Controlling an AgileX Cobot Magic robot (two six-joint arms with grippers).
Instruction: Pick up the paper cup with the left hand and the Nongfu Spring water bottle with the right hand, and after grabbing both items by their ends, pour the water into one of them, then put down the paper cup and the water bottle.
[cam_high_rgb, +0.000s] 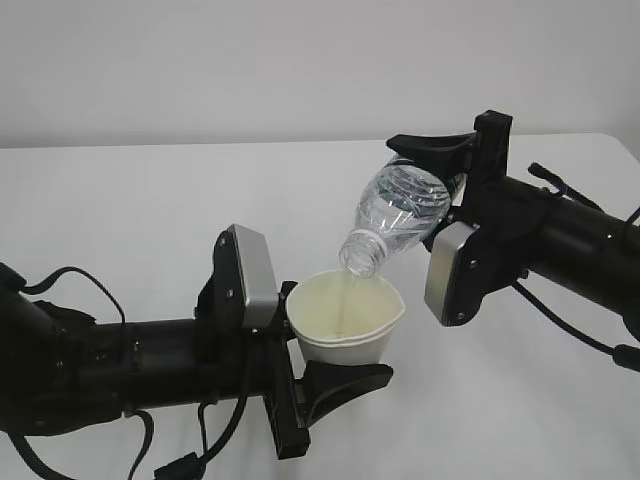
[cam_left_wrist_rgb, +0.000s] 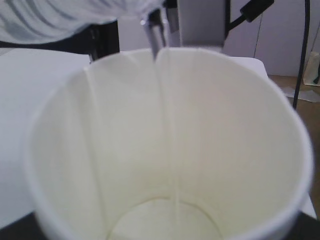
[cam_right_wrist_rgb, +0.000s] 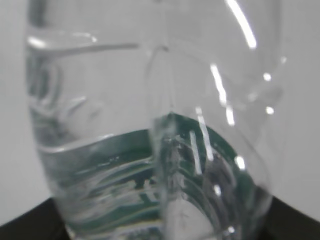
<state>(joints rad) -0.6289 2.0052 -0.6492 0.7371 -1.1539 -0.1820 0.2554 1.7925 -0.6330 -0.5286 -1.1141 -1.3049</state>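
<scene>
White surface (cam_high_rgb: 150, 200) runs back to a pale wall, with nothing else standing on it that I can see. Nearest me, the left hand (cam_high_rgb: 150, 365) reaches in low from the left, and its tool (cam_high_rgb: 335, 375) is closed part-way around the lower body of the cup (cam_high_rgb: 345, 330), holding it upright and clear of the surface. The cup's rim looks a little squeezed out of round. Just above and behind it, the bottle (cam_high_rgb: 395, 215) is tipped mouth-down, its neck over the far edge of the cup, and a thin stream of water (cam_left_wrist_rgb: 170, 130) runs down inside to the bottom. Only a shallow pool has gathered there, as far as the left wrist view shows. Farther back, the right hand (cam_high_rgb: 540, 235) comes in from the right, its tool (cam_high_rgb: 450, 170) clamped part-way shut on the bottle's base end; the right wrist view shows water left in the bottle against the green label. So both pickups look done and the pour is under way. What I judge remains is finishing the pour, righting the bottle, and setting both things down.
</scene>
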